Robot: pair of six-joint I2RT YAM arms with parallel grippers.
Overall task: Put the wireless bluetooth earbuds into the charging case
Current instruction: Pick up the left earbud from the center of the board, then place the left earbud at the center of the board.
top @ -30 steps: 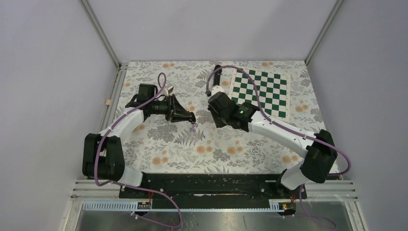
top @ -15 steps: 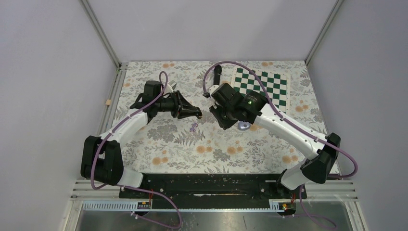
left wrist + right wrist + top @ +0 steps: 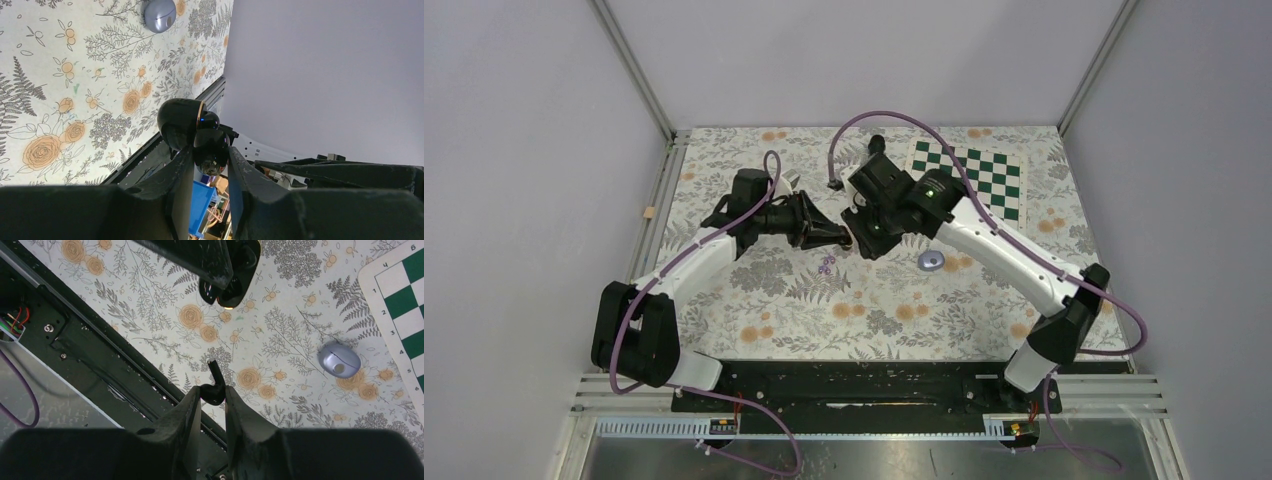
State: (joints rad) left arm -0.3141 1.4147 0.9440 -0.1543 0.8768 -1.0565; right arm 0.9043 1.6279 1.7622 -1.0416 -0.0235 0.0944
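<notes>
My left gripper (image 3: 210, 152) is shut on a glossy black charging case (image 3: 182, 122), held open above the table with its lid swung aside. My right gripper (image 3: 213, 390) is shut on a small black earbud (image 3: 214, 382), whose stem sticks out past the fingertips. In the top view the two grippers (image 3: 844, 240) (image 3: 861, 237) almost meet nose to nose over the middle of the floral table. From the right wrist, the black case (image 3: 232, 287) shows just ahead. Two pale purple earbuds (image 3: 826, 266) lie on the cloth below them.
A pale purple closed case (image 3: 931, 261) (image 3: 339, 361) (image 3: 160, 14) lies on the cloth right of the grippers. A green-and-white chessboard mat (image 3: 979, 175) covers the back right. The black base rail (image 3: 100, 355) runs along the near edge. Grey walls enclose the table.
The right arm rose and turned its gripper, uncovering the purple case. The left gripper moved right towards it, still holding the black case.
</notes>
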